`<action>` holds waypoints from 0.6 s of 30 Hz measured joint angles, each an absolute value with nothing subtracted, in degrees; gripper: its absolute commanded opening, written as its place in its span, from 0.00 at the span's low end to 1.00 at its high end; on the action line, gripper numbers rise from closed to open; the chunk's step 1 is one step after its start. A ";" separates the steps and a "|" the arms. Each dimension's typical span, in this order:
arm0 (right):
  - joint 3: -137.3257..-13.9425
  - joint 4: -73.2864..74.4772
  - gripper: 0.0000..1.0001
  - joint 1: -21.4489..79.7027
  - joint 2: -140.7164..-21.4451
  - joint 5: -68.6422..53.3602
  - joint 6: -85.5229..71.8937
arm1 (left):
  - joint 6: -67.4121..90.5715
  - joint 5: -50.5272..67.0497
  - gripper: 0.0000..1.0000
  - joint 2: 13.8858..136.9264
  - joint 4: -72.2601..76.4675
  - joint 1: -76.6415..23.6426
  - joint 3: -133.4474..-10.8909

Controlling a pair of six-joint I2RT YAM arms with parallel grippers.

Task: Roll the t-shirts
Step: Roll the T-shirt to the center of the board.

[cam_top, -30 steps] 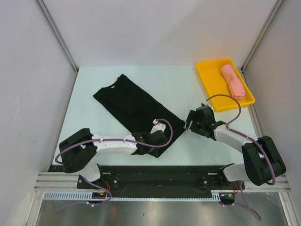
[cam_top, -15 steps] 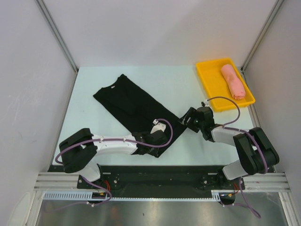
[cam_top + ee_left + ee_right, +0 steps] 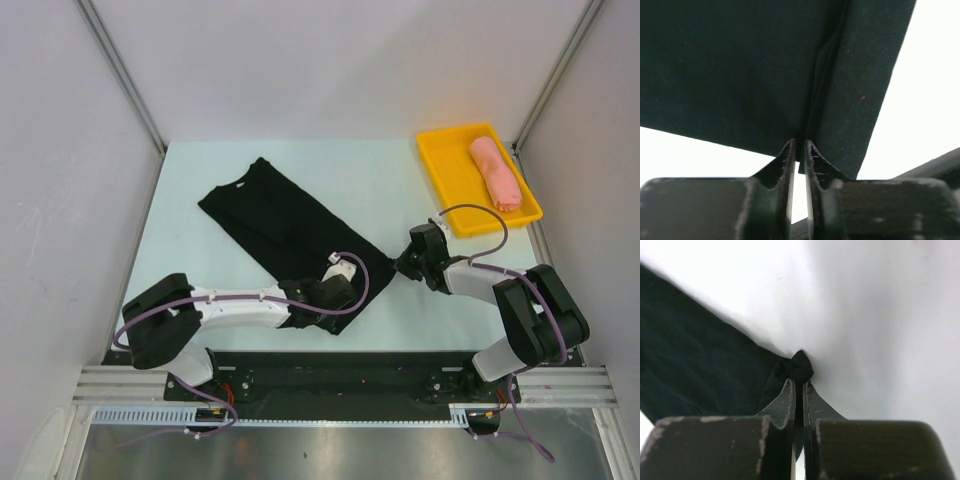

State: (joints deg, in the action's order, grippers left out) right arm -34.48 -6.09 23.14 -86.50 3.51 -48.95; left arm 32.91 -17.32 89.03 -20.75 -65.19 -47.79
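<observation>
From above, the black t-shirt (image 3: pixel 270 220) lies flat on the table (image 3: pixel 350 170), folded into a long strip that slants from far left to near right. The left arm (image 3: pixel 240 303) lies low along the near edge and reaches right to the near end of the shirt. The right arm (image 3: pixel 480 285) bends in from the right and points left, its tip at the right corner of that same end. The pink t-shirt (image 3: pixel 496 175) sits as a roll in the yellow tray (image 3: pixel 450 172) at the far right corner, well apart from both arms

In the left wrist view, the left end effector (image 3: pixel 799 146) has its two fingers almost together. They are just opening over the edge of the black cloth, with white table on both sides

In the right wrist view, the right end effector (image 3: pixel 799 384) is squeezed closed on a small bunched corner of the black shirt, which pokes out just past the fingertips. The rest of the shirt spreads to the left on the table
</observation>
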 measured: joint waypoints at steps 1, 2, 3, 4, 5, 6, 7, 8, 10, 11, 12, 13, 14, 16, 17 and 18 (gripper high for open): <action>-35.09 -4.36 0.00 23.22 -86.28 4.14 -49.08 | 32.45 -17.32 0.21 88.64 -20.78 -65.19 -47.83; -35.53 -2.94 0.00 23.27 -86.11 4.62 -49.17 | 31.92 -17.39 0.26 88.03 -20.95 -65.19 -48.10; -35.92 -1.61 0.00 23.35 -85.86 5.19 -49.32 | 31.64 -17.43 0.29 87.64 -21.19 -65.19 -48.42; -36.16 -0.49 0.00 23.55 -85.60 5.78 -49.34 | 31.18 -17.56 0.30 87.29 -21.71 -65.23 -49.08; -36.23 0.21 0.00 23.70 -85.34 6.24 -49.36 | 30.87 -17.87 0.33 86.87 -22.02 -65.30 -49.78; -36.25 0.97 0.00 23.92 -85.03 6.74 -49.39 | 30.48 -18.20 0.35 86.43 -22.37 -65.41 -50.57; -36.32 1.78 0.00 24.16 -84.75 7.25 -49.39 | 30.17 -18.63 0.37 85.91 -22.81 -65.58 -51.40; -36.45 2.31 0.00 24.27 -84.62 7.51 -49.39 | 29.87 -19.03 0.42 85.45 -23.11 -65.80 -52.03; -36.99 3.57 0.00 24.47 -84.58 7.90 -49.39 | 29.43 -20.25 0.45 84.29 -23.81 -66.76 -53.67; -37.23 4.14 0.00 24.56 -84.58 8.14 -49.36 | 29.28 -20.97 0.45 83.77 -24.14 -67.53 -54.59; -37.43 4.71 0.00 24.64 -84.58 8.29 -49.34 | 29.08 -21.50 0.45 83.46 -24.36 -68.31 -55.35; -37.67 5.19 0.00 24.69 -84.58 8.43 -49.34 | 28.93 -21.96 0.45 83.40 -24.49 -69.06 -55.96; -37.85 5.58 0.00 24.71 -84.58 8.56 -49.34 | 28.82 -22.48 0.46 83.42 -24.51 -69.97 -56.58; -38.06 6.17 0.00 24.80 -84.58 8.69 -49.32 | 28.45 -22.98 0.44 83.59 -24.49 -71.96 -57.19; -38.09 6.28 0.00 24.80 -84.58 8.73 -49.32 | 28.40 -23.44 0.43 83.83 -24.51 -73.06 -57.36; -38.11 6.37 0.00 24.80 -84.58 8.75 -49.34 | 28.40 -23.75 0.42 84.49 -24.56 -74.19 -57.63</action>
